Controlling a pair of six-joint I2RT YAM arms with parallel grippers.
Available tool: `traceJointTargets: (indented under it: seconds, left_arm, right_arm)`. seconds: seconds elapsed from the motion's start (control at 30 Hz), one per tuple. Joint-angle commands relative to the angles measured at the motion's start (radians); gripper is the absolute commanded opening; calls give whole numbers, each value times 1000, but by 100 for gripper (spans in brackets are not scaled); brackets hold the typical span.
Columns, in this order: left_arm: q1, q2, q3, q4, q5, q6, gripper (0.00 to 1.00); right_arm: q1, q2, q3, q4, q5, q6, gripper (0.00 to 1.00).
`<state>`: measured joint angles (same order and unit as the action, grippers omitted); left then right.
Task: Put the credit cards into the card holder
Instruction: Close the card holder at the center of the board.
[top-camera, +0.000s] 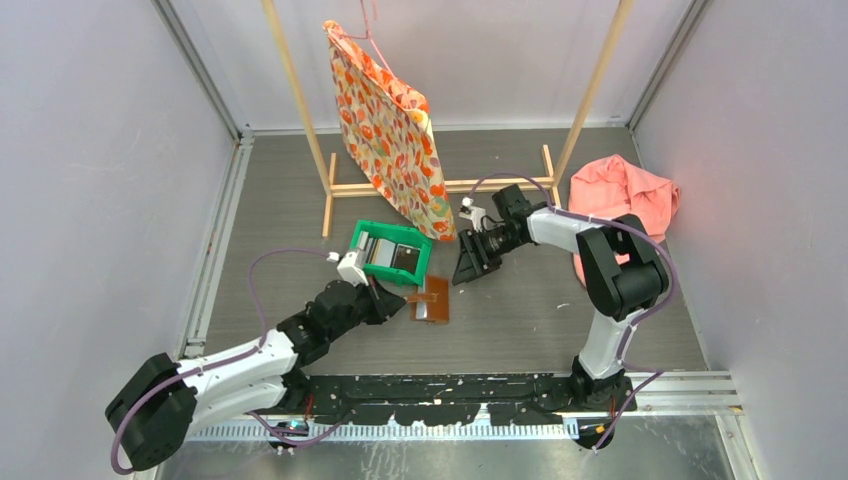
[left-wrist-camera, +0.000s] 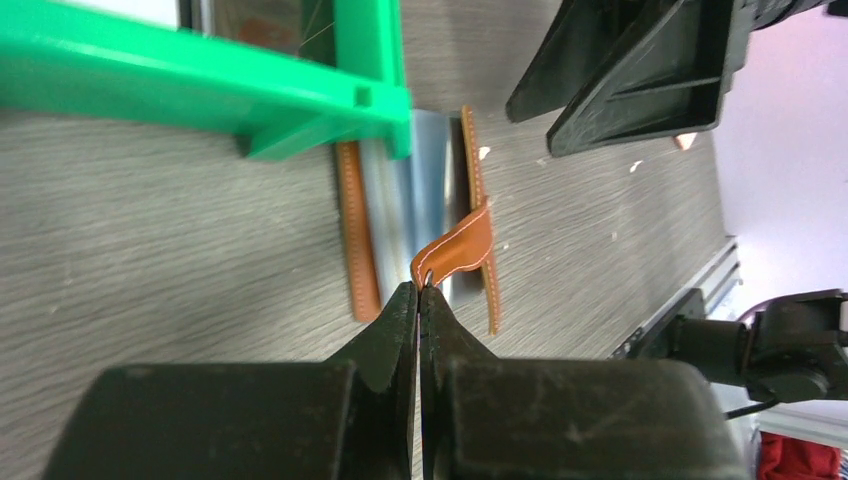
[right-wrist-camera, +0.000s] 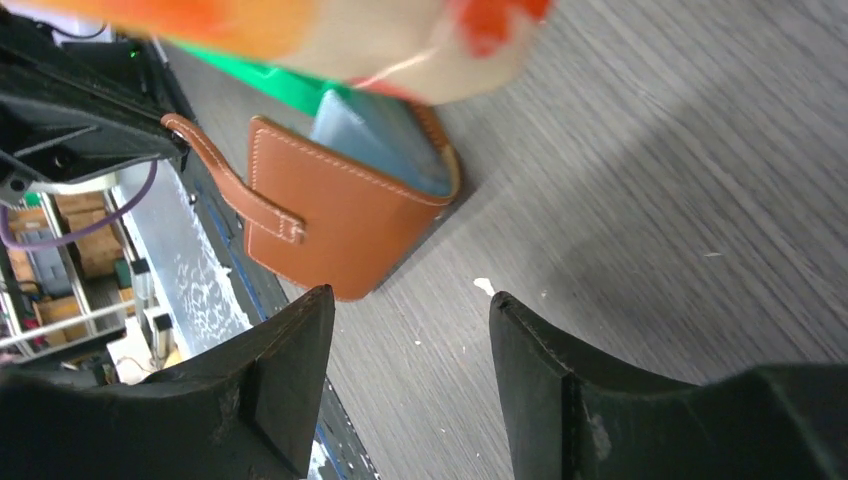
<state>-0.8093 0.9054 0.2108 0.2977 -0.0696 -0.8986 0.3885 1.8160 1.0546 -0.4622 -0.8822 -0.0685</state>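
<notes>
Two arms reach over the table (top-camera: 270, 200) in the top view: the left gripper (top-camera: 398, 298) lies low at the near-left edge of the brown wallet (top-camera: 433, 300), and the right gripper (top-camera: 468, 265) hangs just beyond the wallet, apart from it. The green bin (top-camera: 366, 240) sits just behind the wallet, with flat dark and grey pieces inside that are too small to make out. A floral bag (top-camera: 390, 130) hangs from a wooden rack (top-camera: 440, 186) farther back, and a pink cloth (top-camera: 625, 190) lies at the far right. From the left wrist, the left gripper's fingers (left-wrist-camera: 400, 315) are pressed together on the tip of the wallet's strap (left-wrist-camera: 462, 250). The wallet lies on the table beneath a corner of the bin (left-wrist-camera: 200, 85), with a pale silvery-blue surface between its stitched edges. The right gripper (left-wrist-camera: 640, 70) hovers beyond it. From the right wrist, the right gripper (right-wrist-camera: 410, 310) stands wide with nothing between its fingers. The wallet (right-wrist-camera: 340, 220) rests on the table just ahead, its strap (right-wrist-camera: 230, 185) drawn out toward the left gripper. A light blue card (right-wrist-camera: 370, 130) shows inside the fold, and the bag blurs the top edge.
</notes>
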Motion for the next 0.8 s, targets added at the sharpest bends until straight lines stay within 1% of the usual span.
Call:
traceJointTargets:
  seconds: [0.0, 0.17, 0.37, 0.6, 0.7, 0.77]
  left_arm:
    - [4, -13, -13, -109, -35, -8, 0]
    - [4, -16, -10, -181, -79, -36, 0]
    - [4, -19, 2, -260, -111, -58, 0]
    - [4, -12, 3, -273, -114, -69, 0]
    - [7, -1, 5, -269, -102, -67, 0]
    - [11, 10, 6, -260, -91, -67, 0]
  right_arm:
    - [18, 16, 9, 80, 73, 158, 65]
    - [53, 58, -8, 138, 127, 267, 69]
    - [86, 80, -66, 238, 151, 388, 74]
    - [159, 125, -61, 244, 148, 421, 73]
    - [163, 140, -77, 246, 149, 425, 72]
    - [166, 143, -93, 253, 147, 430, 68]
